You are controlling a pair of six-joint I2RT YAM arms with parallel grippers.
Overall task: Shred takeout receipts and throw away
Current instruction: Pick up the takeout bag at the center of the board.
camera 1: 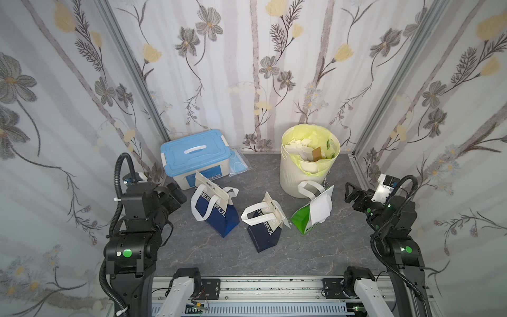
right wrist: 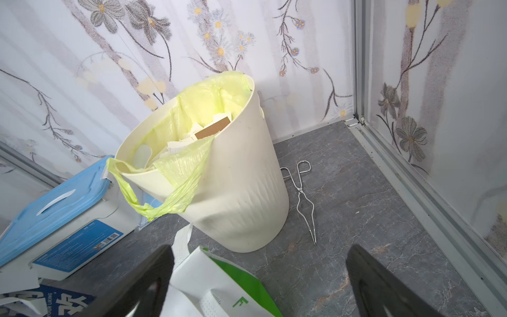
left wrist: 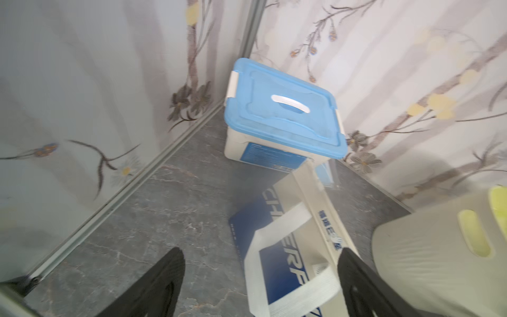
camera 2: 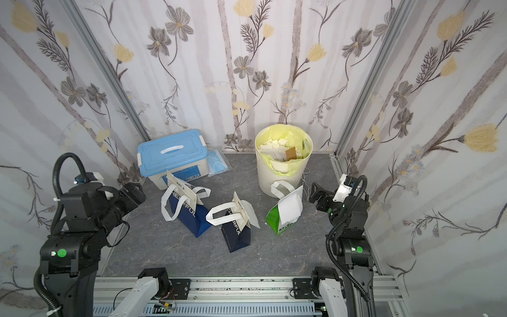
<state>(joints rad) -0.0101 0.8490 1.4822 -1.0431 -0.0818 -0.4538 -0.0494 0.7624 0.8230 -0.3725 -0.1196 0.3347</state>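
Blue bag (left wrist: 279, 263) before spread claw (left wrist: 260, 252) (box (left wrist: 274, 123) behind).

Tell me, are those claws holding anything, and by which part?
Nothing is held. The left gripper stands open near the blue bag's white handle, the right gripper open near the green bag.

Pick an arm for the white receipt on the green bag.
Right. The right gripper, open, sits beside the green bag and receipt; the left gripper is far off by the blue bag.

Cream bin (camera 1: 296, 178), yellow-green liner (camera 1: 301, 131); light-blue box lid (camera 1: 178, 156); white receipt (camera 1: 319, 207); grey marbled tabletop (camera 1: 219, 252); floral walls (camera 1: 247, 68).
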